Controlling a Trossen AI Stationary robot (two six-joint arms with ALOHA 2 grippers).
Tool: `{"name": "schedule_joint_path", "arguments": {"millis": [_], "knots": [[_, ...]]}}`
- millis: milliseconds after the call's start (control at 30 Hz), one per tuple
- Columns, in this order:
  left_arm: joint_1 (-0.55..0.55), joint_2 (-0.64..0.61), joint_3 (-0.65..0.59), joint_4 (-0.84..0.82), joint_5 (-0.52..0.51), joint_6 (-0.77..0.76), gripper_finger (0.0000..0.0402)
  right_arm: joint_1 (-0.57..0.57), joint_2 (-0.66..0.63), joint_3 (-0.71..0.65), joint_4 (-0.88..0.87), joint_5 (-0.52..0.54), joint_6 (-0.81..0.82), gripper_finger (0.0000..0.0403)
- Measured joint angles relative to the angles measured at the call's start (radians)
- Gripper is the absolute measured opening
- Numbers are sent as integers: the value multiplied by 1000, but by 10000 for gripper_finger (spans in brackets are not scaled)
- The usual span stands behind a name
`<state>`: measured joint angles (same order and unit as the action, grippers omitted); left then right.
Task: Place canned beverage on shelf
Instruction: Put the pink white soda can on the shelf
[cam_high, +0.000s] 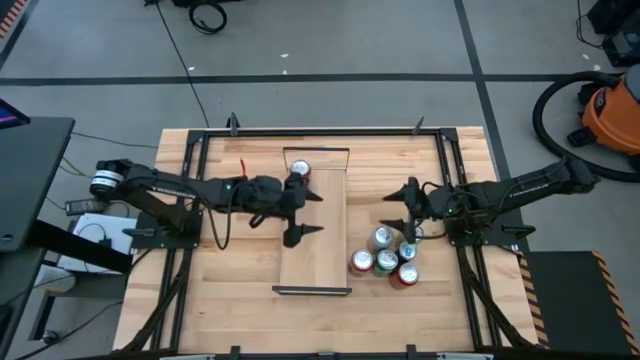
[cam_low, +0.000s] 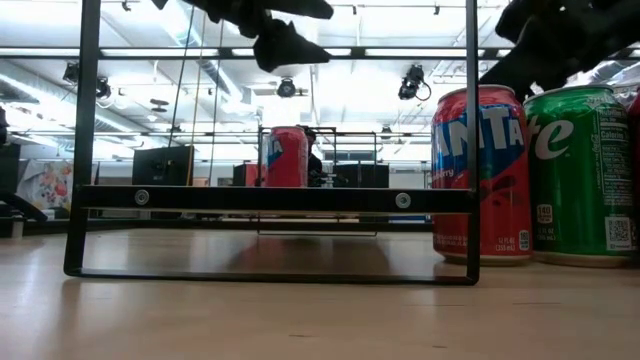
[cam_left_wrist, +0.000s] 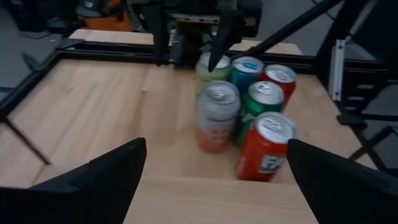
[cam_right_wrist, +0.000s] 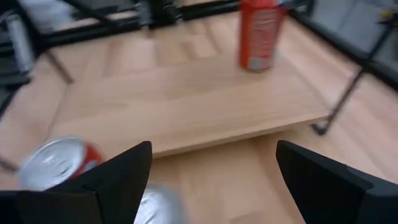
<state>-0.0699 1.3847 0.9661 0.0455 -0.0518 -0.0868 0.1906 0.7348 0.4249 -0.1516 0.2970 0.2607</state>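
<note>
Low view shows a red Fanta can (cam_low: 478, 175) beside a green Sprite can (cam_low: 580, 175); both grippers spread.

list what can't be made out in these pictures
- Low view: most of the can cluster is cut off by the right edge; only two cans show whole.
- Right wrist view: top of the red can on the shelf is cropped by the frame edge.
- High view: can labels are too small to read.

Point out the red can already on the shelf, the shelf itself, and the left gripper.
red can (cam_high: 300, 168), high view, its top.
shelf (cam_high: 313, 250), high view, bare plank.
left gripper (cam_high: 305, 211), high view, between its open fingertips.
</note>
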Motion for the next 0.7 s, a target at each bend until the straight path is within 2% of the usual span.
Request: {"name": "schedule_joint_path", "arguments": {"millis": [133, 333, 700], "knots": [[-28, 16, -1, 12, -4, 2, 398, 49, 33, 57, -58, -1, -3, 354], [-34, 17, -2, -17, -41, 22, 398, 107, 193, 201, -266, 44, -7, 354], [-32, 17, -2, -73, -42, 30, 398, 148, 374, 382, -440, -32, -97, 354]]}}
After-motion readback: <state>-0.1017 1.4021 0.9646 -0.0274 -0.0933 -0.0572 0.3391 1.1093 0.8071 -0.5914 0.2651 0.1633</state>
